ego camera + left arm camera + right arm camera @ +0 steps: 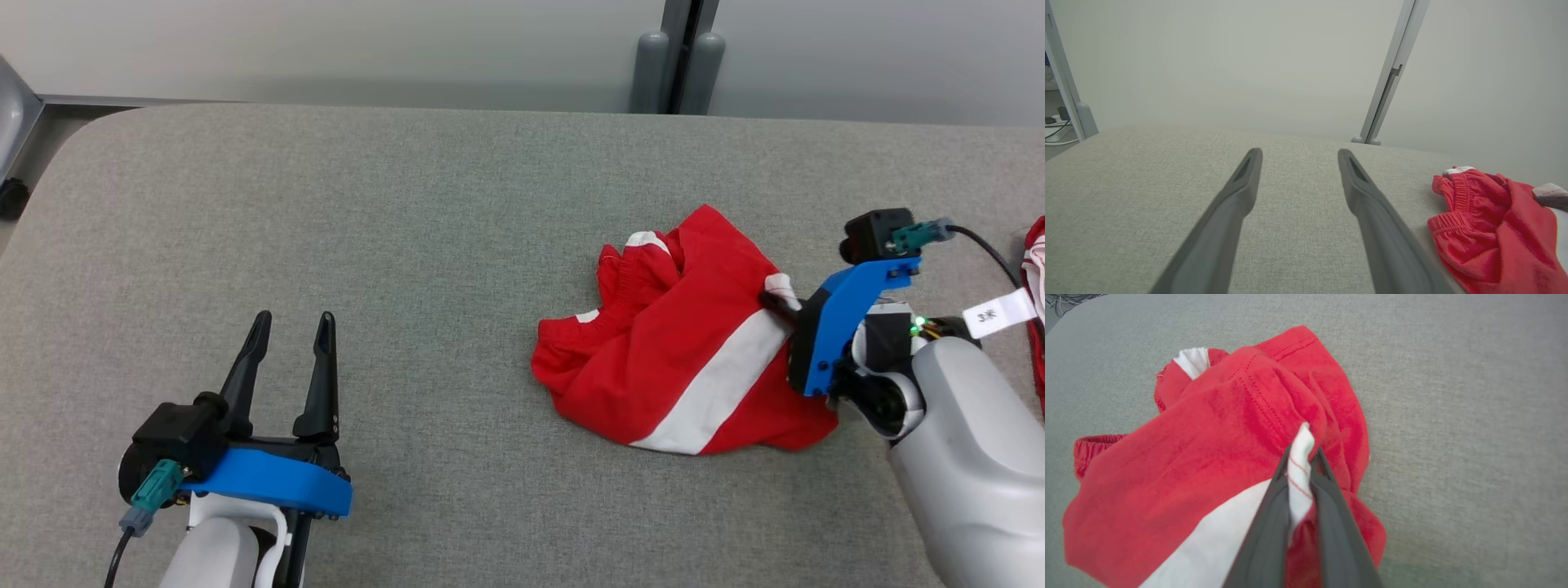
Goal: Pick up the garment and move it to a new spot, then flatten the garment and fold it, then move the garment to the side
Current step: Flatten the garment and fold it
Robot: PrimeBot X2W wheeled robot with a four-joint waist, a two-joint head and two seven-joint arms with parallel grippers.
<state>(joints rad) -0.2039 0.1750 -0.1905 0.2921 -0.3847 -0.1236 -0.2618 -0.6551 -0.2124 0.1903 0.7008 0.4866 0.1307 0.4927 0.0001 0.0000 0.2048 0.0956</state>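
The right gripper (1302, 457) pinches a thin white fold of the garment (678, 359), crumpled on the right of the table (367, 204); the left gripper (292, 325) hangs, jaws apart. So slight a bite could slip on lifting.

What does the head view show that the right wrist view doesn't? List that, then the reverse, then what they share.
Head view's extras: the left gripper, fingers open over the bare table; a white tag and another red-and-white cloth at the right edge.
Right wrist view's extras: a close look at the right gripper, its fingers pinching a white fold of the garment, with thin red lines on that fold.
Shared: the crumpled red garment with its white stripe, the grey table, and the right gripper at the garment's edge.
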